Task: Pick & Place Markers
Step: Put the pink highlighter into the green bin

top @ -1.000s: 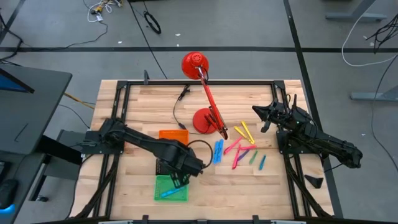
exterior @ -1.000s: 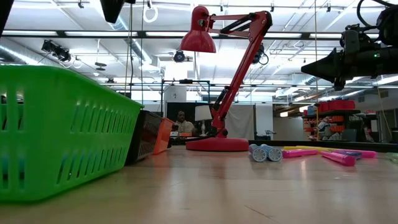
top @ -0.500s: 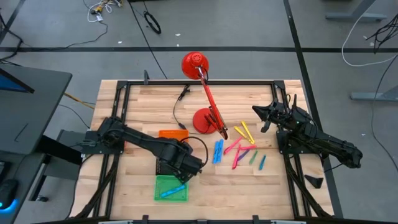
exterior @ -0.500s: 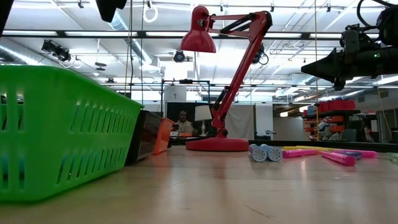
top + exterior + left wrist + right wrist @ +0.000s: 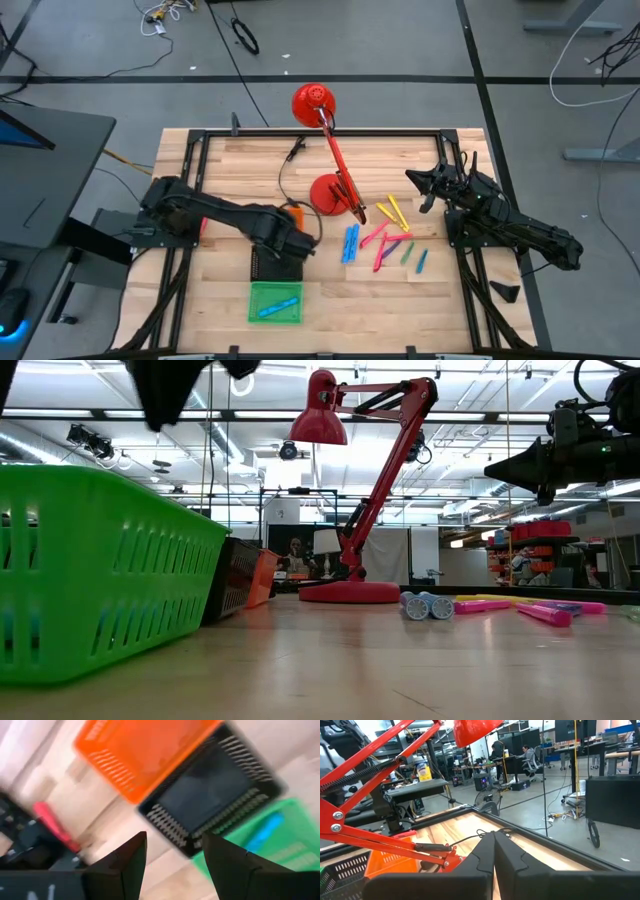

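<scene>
The left hand (image 5: 297, 243) is open and empty above the black tray (image 5: 268, 268); the right hand (image 5: 415, 180) waits clenched near the markers (image 5: 385, 240)

**Left arm stretched across, right arm parked**

Left gripper (image 5: 296, 247) sits just left of centre frame in the high view, fingers (image 5: 125, 865) parted, nothing between them. Right gripper (image 5: 412, 178) waits upper right, jaws pressed together, its arm folded back toward the right edge.

Two dark, matte six-joint arms end in angular black two-finger jaws, wedge-shaped and plain.
</scene>
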